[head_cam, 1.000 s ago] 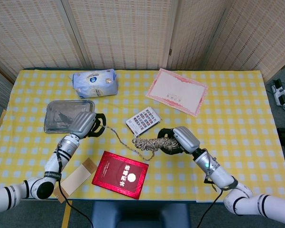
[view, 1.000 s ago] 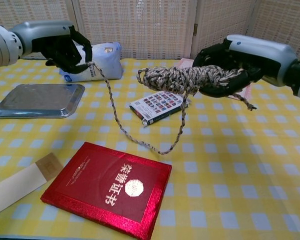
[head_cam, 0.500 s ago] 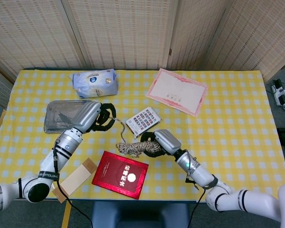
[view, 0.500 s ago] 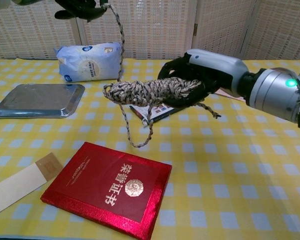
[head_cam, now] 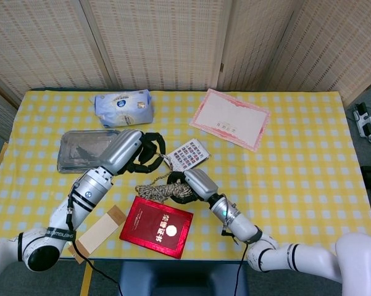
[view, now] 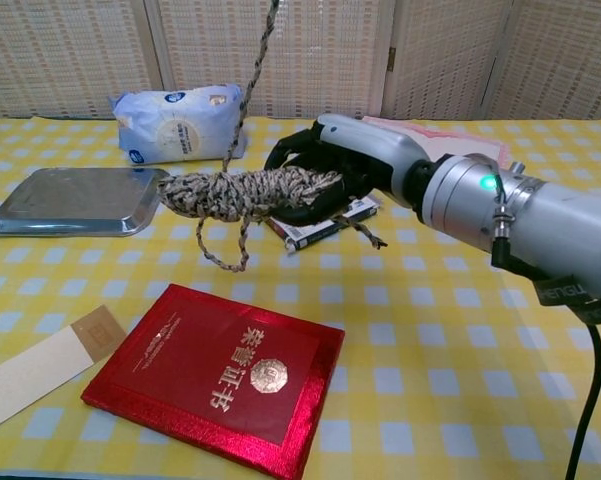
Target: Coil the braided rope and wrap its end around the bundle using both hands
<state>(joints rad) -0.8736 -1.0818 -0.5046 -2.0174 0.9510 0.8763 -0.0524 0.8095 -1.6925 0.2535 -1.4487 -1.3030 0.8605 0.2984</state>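
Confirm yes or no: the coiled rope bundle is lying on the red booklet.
No. In the chest view the right hand holds the rope bundle up in the air, above and behind the red booklet.

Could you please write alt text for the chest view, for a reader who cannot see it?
The right robot hand holds a coiled rope bundle above a yellow checked table, its free end rising out of frame. A red booklet lies in front.

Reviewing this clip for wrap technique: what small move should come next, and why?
Probably the left hand should carry the free end over and around the bundle, since the right hand holds the bundle off the table and the strand hangs in a slack loop below it before rising.
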